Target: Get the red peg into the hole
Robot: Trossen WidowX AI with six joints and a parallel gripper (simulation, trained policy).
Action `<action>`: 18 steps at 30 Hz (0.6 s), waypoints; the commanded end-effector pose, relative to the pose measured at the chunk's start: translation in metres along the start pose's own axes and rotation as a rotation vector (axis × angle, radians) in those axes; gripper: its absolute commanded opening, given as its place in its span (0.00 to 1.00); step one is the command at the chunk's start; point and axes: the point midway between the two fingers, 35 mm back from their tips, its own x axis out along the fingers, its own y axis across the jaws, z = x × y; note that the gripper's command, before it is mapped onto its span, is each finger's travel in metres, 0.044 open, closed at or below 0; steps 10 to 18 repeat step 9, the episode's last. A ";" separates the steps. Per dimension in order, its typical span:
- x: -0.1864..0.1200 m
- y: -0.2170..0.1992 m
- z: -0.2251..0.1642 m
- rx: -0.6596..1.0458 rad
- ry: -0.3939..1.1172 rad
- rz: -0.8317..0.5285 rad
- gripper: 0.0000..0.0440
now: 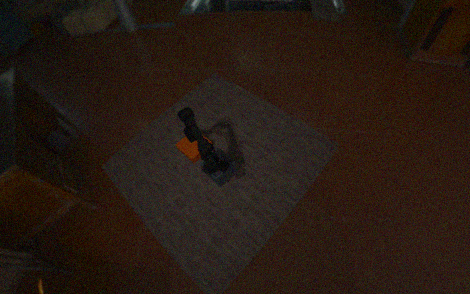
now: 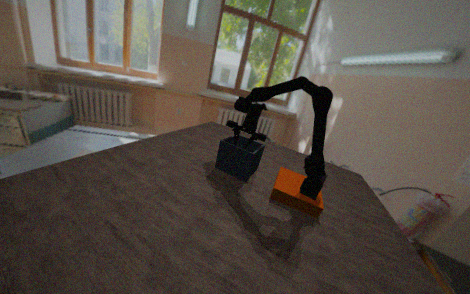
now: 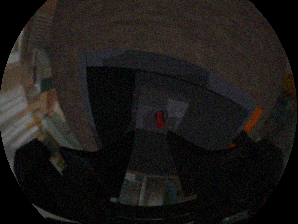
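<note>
The red peg [image 3: 160, 119] shows in the wrist view as a short red shape at the light grey plate [image 3: 145, 111] on the bottom of the box. It looks seated in the hole, seen nearly from above; how deep it sits cannot be told. The dark blue-grey open box [image 1: 221, 182] [image 2: 237, 162] [image 3: 165, 61] stands upright. My gripper [image 2: 243, 142] [image 3: 151, 133] points down over the box, its fingertips at the opening. The fingers are apart with nothing between them, and the peg is below and clear of them. The peg is hidden in the top and exterior views.
The arm's base stands on an orange block [image 1: 188, 149] [image 2: 286, 186] [image 3: 253, 120] beside the box, with a gap between them. The box walls surround the peg on all sides. The wooden table top [image 1: 184, 220] [image 2: 124, 215] carries the box and block; the arm's shadow falls across it.
</note>
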 end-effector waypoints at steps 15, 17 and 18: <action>-0.026 0.015 0.003 -0.002 0.062 0.076 0.40; -0.026 0.015 0.003 -0.002 0.062 0.076 0.40; -0.026 0.015 0.003 -0.002 0.062 0.076 0.40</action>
